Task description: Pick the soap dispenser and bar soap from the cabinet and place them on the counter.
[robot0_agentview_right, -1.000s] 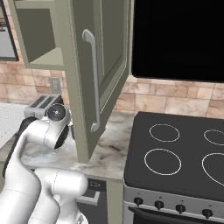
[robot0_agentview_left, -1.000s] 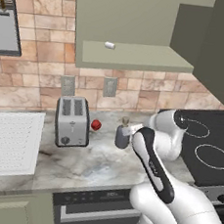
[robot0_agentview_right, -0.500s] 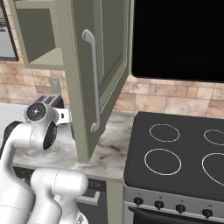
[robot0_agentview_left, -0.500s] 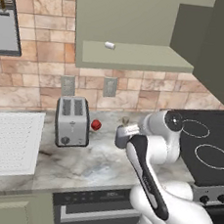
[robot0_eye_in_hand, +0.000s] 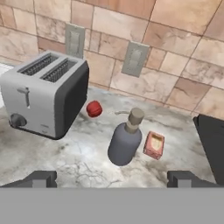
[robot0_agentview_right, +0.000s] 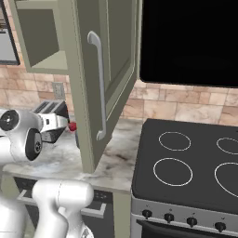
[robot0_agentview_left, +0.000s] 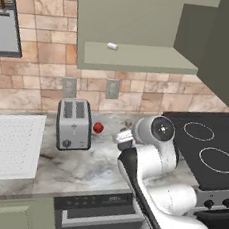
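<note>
1. The soap dispenser (robot0_eye_in_hand: 125, 143) stands upright on the counter (robot0_eye_in_hand: 78, 164), just beyond the claw (robot0_eye_in_hand: 112, 178) and roughly centred between its two dark fingertips (robot0_eye_in_hand: 40, 178).
2. The bar soap (robot0_eye_in_hand: 154, 145) rests on the counter just beside the dispenser, on its stovetop side, close but apart from it.
3. The claw is spread wide with nothing between its tips; it hovers low over the marbled stone, short of both soaps.
4. No brand, label or lettering can be read on either soap.
5. A silver toaster (robot0_eye_in_hand: 43, 99) stands on the far side of the dispenser, with a small red ball-like object (robot0_eye_in_hand: 93, 109) between the two.
6. The cabinet (robot0_agentview_left: 138, 59) hangs above, its door (robot0_agentview_right: 104, 79) swung open; a small white cylinder (robot0_agentview_left: 112, 46) lies on its shelf.
7. Behind runs a tan tiled wall with two outlet plates (robot0_eye_in_hand: 135, 58); the black stovetop (robot0_agentview_left: 211, 147) adjoins the counter.
</note>
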Robot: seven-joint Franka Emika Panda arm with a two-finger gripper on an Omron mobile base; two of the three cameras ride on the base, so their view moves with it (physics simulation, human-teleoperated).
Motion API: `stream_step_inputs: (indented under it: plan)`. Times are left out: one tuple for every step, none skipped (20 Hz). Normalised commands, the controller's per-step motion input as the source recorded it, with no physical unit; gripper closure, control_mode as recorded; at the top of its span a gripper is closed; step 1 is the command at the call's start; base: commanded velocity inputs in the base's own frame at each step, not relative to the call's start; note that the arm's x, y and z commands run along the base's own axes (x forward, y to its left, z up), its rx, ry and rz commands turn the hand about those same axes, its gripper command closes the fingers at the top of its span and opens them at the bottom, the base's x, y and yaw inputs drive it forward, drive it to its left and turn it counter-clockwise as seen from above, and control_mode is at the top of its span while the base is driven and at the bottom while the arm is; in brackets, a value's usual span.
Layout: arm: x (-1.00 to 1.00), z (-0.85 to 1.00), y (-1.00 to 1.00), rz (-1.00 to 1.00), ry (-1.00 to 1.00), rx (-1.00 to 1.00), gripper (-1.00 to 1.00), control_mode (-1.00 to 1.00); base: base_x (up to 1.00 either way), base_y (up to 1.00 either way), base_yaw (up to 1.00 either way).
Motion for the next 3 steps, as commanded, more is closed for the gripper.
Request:
stream_step_inputs:
  plan:
    - [-0.35, 0.02, 0.21, -0.04, -0.15, -0.1, -1.0, -1.0, 0.0, 0.0, 0.0]
    - [-0.37, 0.0, 0.22, -0.04, -0.14, -0.1, -1.0, -1.0, 0.0, 0.0, 0.0]
    - [-0.36, 0.0, 0.22, -0.04, -0.13, -0.09, -1.0, -1.0, 0.0, 0.0, 0.0]
